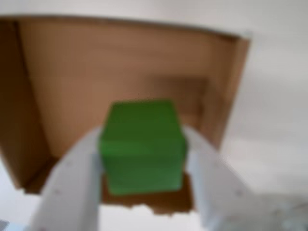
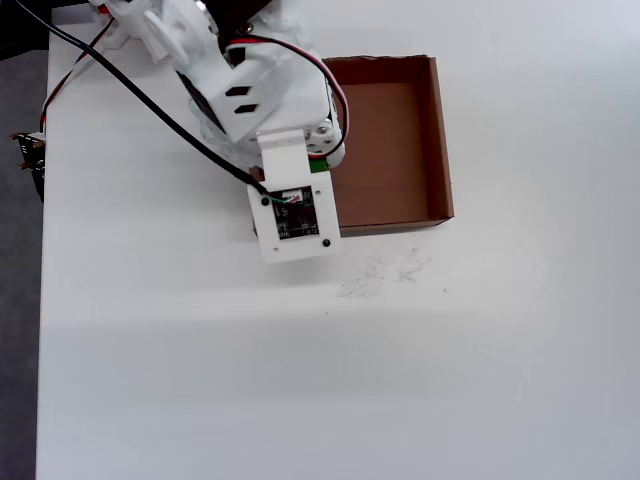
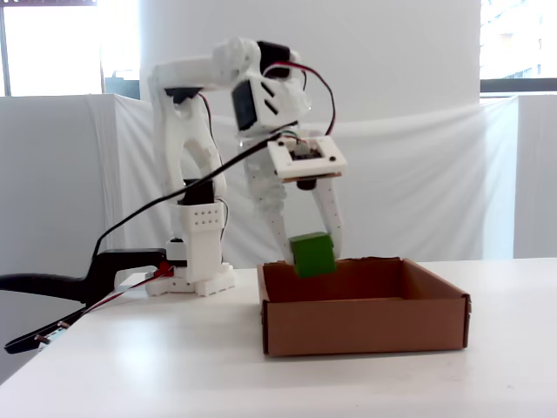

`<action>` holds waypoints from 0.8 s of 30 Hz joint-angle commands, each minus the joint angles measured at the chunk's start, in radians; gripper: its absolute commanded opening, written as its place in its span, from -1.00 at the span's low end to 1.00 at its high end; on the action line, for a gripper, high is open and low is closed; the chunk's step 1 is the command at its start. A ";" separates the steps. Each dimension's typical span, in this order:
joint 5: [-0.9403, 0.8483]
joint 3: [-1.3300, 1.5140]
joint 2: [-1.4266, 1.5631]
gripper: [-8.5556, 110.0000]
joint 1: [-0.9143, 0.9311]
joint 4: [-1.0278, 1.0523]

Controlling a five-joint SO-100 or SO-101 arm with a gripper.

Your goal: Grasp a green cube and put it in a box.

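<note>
The green cube point(image 1: 143, 147) sits clamped between my gripper's point(image 1: 144, 142) two white fingers, held above the box point(image 1: 110, 62), just inside its ragged near rim. In the fixed view the gripper point(image 3: 312, 251) points down and holds the cube point(image 3: 312, 253) at rim height over the left part of the brown cardboard box point(image 3: 365, 324). In the overhead view the wrist covers the box's point(image 2: 395, 140) left side, and only a sliver of the cube point(image 2: 318, 193) shows.
The white arm's base point(image 3: 200, 270) stands behind and left of the box. A black clamp point(image 3: 52, 286) and black cable point(image 2: 130, 90) lie at the table's left. Faint pencil marks point(image 2: 385, 272) are in front of the box. The table's left edge point(image 2: 42, 300) is close.
</note>
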 commanded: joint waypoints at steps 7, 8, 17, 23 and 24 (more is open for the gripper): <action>0.002 0.118 0.032 -0.56 -0.092 -0.143; 0.002 0.129 0.026 -0.56 -0.101 -0.153; 0.002 0.258 -0.003 -0.49 -0.140 -0.253; 0.002 0.232 0.008 -0.45 -0.127 -0.204; 0.002 0.212 0.014 -0.45 -0.118 -0.183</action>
